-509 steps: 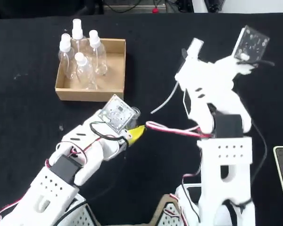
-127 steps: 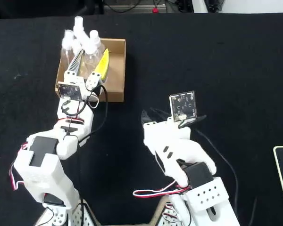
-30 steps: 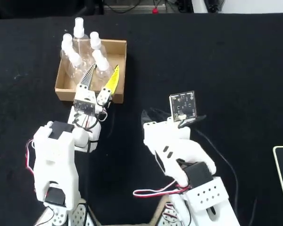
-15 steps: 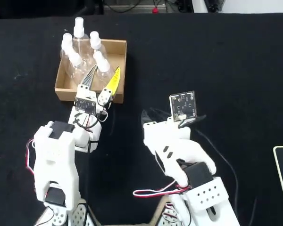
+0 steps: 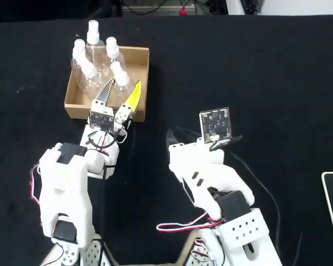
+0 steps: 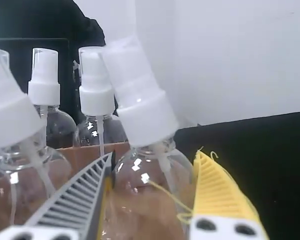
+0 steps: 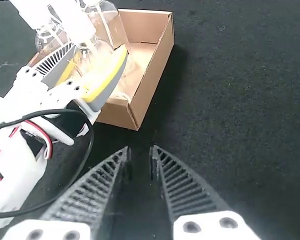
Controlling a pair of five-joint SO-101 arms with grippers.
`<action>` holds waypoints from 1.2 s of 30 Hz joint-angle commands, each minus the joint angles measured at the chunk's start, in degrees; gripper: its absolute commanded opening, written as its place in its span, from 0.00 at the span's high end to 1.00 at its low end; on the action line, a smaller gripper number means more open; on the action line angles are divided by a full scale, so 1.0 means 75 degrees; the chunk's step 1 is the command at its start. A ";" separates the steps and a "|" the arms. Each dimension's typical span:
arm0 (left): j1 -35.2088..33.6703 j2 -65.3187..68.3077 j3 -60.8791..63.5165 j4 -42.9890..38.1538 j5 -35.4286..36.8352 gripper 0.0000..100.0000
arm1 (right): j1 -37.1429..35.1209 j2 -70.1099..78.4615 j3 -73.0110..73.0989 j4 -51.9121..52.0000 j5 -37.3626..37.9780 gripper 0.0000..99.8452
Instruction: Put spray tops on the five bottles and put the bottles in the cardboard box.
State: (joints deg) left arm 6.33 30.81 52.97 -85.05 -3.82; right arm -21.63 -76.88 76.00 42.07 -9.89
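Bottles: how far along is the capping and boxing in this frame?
Done: all five capped bottles stand in the cardboard box. In hand: the left tool, closed, still grips the nearest bottle. Left: likely only letting go and clearing that arm; the right tool hangs empty over the table.

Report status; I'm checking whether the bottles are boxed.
Left gripper closed on the nearest bottle. Right gripper barely open, empty, over the table. Five capped bottles in the box.
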 commanded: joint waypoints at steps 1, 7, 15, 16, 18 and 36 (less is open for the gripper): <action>0.0053 -0.0047 -0.0100 -0.0070 -0.0012 0.85 | -0.0059 0.0029 -0.0064 -0.0188 -0.0047 0.94; 0.0053 -0.0047 -0.0100 -0.0059 0.0000 0.76 | -0.0059 0.0029 -0.0064 -0.0188 -0.0047 0.94; -0.0041 -0.0070 -0.0088 -0.0105 0.0457 0.70 | -0.0059 0.0029 -0.0064 -0.0188 -0.0047 0.94; -0.0053 -0.0105 -0.0088 -0.0105 0.0457 0.70 | -0.0059 0.0029 -0.0064 -0.0188 -0.0047 0.94; -0.0088 -0.0129 -0.0088 -0.0105 0.0445 0.70 | -0.0059 0.0029 -0.0064 -0.0188 -0.0047 0.94; -0.0123 -0.0129 0.0123 -0.0703 -0.0117 0.69 | -0.0059 0.0029 -0.0076 -0.0188 -0.0035 0.94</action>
State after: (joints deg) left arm 5.80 30.90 53.14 -89.01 -4.35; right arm -21.63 -76.88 76.00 42.07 -9.89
